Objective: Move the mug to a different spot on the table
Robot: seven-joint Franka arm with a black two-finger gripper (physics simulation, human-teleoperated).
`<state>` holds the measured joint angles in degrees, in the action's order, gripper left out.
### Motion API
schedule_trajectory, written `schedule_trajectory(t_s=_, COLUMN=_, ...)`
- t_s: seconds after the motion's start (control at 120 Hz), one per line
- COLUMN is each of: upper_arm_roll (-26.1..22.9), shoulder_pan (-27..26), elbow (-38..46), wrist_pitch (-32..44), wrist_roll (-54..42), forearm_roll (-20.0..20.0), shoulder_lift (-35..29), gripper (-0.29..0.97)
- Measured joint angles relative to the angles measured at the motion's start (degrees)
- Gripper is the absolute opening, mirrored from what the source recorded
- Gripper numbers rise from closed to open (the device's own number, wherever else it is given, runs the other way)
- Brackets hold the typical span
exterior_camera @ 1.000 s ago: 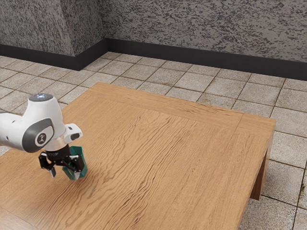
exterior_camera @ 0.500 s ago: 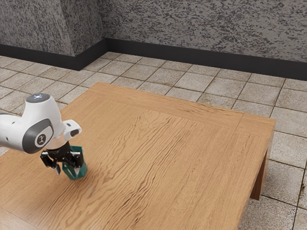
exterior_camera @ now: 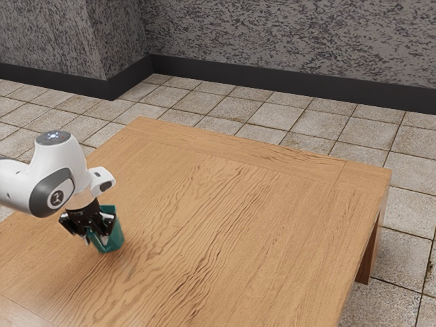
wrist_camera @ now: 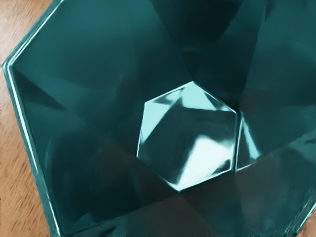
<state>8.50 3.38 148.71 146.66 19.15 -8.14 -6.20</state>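
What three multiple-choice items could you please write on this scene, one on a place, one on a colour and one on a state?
1. Where is the mug?
A. near the table's end at the exterior view's left
B. near its end at the exterior view's right
C. on the floor tiles

2. What colour is the mug?
A. red
B. teal
C. white

3. What is inside the mug?
A. coffee
B. a spoon
C. nothing

Key: 1 A, it stands on the wood at that left end; 2 B, its wall and inside are teal; 3 C, the wrist view shows its bare hexagonal bottom.
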Motion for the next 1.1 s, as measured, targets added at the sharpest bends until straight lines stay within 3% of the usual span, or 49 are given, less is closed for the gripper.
schedule_trajectory(t_s=0.417, upper_arm_roll=-0.1, shoulder_pan=-0.4, elbow=-0.1, wrist_pitch=0.3, wrist_roll=1.9, forearm_roll=-8.3, shoulder_lift=-2.6, gripper=-0.01)
schedule_trajectory(t_s=0.742, upper_arm_roll=-0.5, shoulder_pan=-5.4, elbow=-0.6, wrist_pitch=6.5, wrist_roll=4.2, forearm_roll=-10.8, shoulder_lift=-1.8, gripper=-0.05)
schedule_trajectory(t_s=1.0, upper_arm_roll=-1.8, shoulder_pan=-10.3, elbow=-6.7, wrist_pitch=13.1, wrist_roll=5.5, forearm_roll=-10.3, shoulder_lift=6.4, gripper=-0.04)
schedule_trajectory(t_s=1.1, upper_arm_roll=-0.1, shoulder_pan=-14.3, elbow=-8.8, wrist_pitch=15.7, wrist_roll=6.0, forearm_roll=-9.9, shoulder_lift=9.5, gripper=-0.05)
